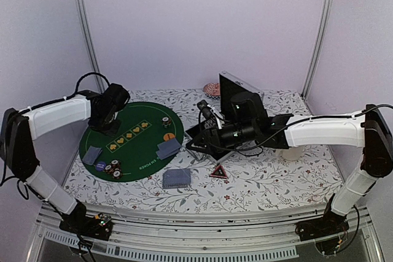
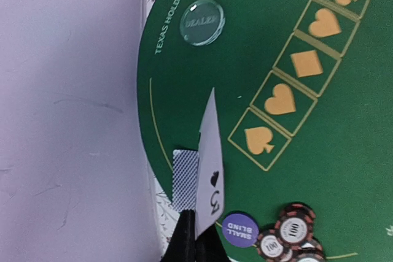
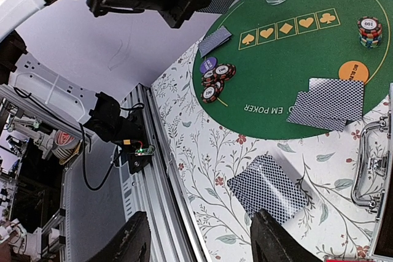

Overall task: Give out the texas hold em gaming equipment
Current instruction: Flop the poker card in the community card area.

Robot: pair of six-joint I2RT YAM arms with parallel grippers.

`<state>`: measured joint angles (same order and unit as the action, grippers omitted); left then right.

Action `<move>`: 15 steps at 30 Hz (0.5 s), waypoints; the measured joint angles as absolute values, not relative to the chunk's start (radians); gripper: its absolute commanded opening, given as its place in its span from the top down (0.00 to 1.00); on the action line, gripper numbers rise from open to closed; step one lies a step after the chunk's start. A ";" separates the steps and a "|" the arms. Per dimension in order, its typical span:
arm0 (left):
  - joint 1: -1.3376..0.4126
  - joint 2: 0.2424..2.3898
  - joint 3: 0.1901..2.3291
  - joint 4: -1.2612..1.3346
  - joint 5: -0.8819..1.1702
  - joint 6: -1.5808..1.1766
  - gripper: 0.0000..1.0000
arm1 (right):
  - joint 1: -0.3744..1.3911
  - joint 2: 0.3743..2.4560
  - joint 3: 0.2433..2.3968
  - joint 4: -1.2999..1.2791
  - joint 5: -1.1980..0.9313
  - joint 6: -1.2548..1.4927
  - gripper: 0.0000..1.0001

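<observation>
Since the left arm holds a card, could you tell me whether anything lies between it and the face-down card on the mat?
Nothing visible does. The held card in the left gripper hangs above the mat; the face-down card lies uncovered, the chips off to one side.

Clear button: DEALER, purple button: SMALL BLIND (chips: 100)

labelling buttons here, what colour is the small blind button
Purple with white lettering; the small blind button shows best in the left wrist view.
</observation>
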<state>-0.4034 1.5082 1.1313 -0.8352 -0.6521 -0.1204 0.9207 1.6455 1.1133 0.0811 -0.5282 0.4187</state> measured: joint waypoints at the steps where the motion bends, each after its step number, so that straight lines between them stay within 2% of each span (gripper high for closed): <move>1: -0.397 1.540 1.133 -0.840 -0.690 -0.114 1.00 | 0.921 1.645 1.113 0.080 -0.529 0.416 0.43; 9: -0.390 1.838 1.144 -0.822 -0.861 -0.067 1.00 | 0.921 1.639 1.109 0.073 -0.530 0.392 0.42; 15: -0.395 1.912 1.110 -0.715 -0.914 0.013 1.00 | 0.921 1.619 1.094 0.067 -0.530 0.379 0.42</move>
<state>-0.3946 1.9118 1.1099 -0.7147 -0.9142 0.0128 0.9207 1.6188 1.0943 0.0669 -0.5297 0.3794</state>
